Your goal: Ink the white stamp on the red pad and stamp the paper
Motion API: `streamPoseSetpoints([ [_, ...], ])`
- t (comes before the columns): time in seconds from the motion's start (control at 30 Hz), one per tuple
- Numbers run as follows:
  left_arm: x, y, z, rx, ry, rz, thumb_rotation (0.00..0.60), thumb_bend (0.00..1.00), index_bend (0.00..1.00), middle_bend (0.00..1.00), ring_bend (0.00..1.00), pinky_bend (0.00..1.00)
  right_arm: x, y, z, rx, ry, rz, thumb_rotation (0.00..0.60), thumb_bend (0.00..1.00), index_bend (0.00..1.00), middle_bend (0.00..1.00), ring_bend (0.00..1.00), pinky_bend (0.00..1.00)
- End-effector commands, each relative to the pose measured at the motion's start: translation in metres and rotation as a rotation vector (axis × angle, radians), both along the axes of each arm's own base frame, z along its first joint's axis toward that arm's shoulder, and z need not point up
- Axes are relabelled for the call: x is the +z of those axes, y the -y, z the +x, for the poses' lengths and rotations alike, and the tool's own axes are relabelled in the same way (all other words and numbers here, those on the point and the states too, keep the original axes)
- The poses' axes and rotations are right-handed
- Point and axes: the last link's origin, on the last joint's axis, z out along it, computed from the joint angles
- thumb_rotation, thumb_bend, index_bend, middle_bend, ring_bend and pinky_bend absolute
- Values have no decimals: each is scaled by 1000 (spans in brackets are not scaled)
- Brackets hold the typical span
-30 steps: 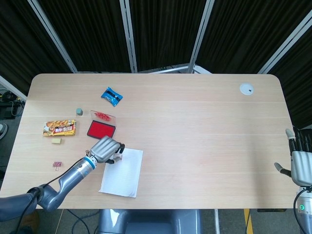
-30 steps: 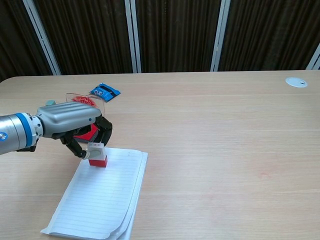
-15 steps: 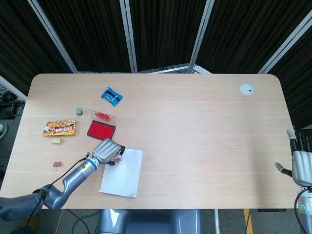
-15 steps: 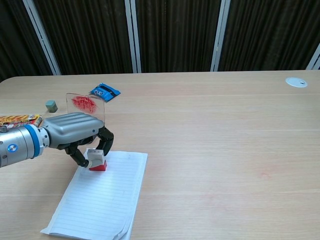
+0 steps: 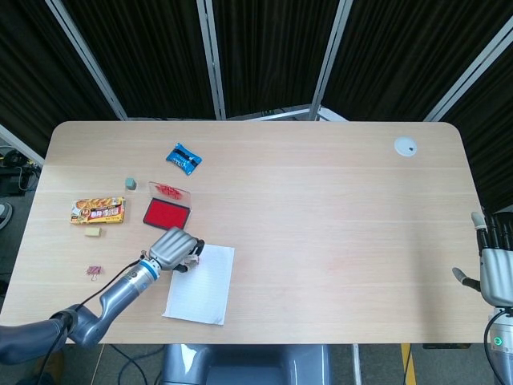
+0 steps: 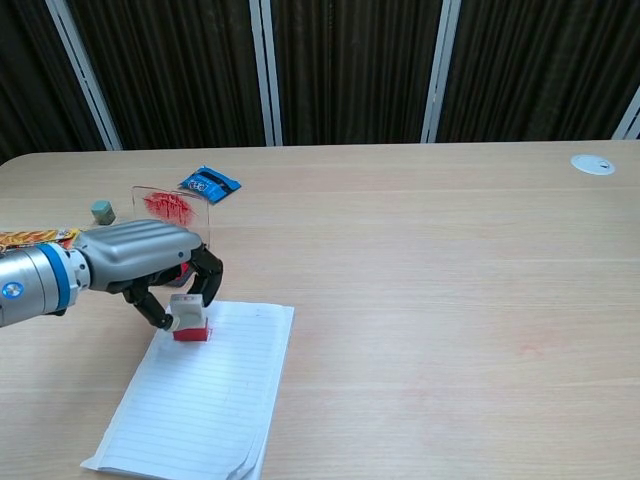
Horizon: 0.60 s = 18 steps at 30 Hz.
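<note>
Where dark slatted curtains back the pale wood table point(image 5: 321, 208) | left robot hand point(image 6: 150, 262) grips white stamp point(image 6: 187, 317) upright, red base on paper point(image 6: 200, 400) | right robot hand point(image 5: 495, 269) released, fingers apart.

One stamp point(image 6: 189, 318), one paper point(image 6: 203, 400), one red pad point(image 5: 167, 213) — plus two snack packs, blue point(image 5: 183, 158) and orange point(image 5: 98, 211) — two hands point(image 5: 172, 248).

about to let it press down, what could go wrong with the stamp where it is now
1. The left robot hand holds the stamp right at the paper's top left corner, so the print may land too close to the edge.
2. The paper lies loose and nothing pins it; the right robot hand is far off, so the sheet may slide or lift with the stamp.
</note>
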Motion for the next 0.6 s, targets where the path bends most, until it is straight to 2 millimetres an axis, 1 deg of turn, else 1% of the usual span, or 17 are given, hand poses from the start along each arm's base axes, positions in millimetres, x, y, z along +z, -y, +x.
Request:
streamPoseSetpoints([
  [0.03,15,-5,7,1,44,26,600,395,611,596,888,941,0,0,0,-2,0,1,600,0,0,0,0,0],
  [0.17,34,-12,11,10,78,58,600,394,611,596,887,940,-1,0,0,-1,0,4,600,0,0,0,0,0],
  [0.3,53,-19,6,41,90,91,600,395,610,596,887,940,-2,0,1,0,-1,6,600,0,0,0,0,0],
  [0.4,61,-22,-6,70,72,108,600,395,609,595,887,940,-2,-1,2,1,0,8,600,0,0,0,0,0],
  [0.53,65,-23,-32,125,30,120,600,394,608,594,886,940,-3,-1,3,5,1,9,600,0,0,0,0,0],
  [0.6,66,-23,-42,146,16,122,600,394,606,594,886,939,-3,-1,3,6,0,11,600,0,0,0,0,0],
])
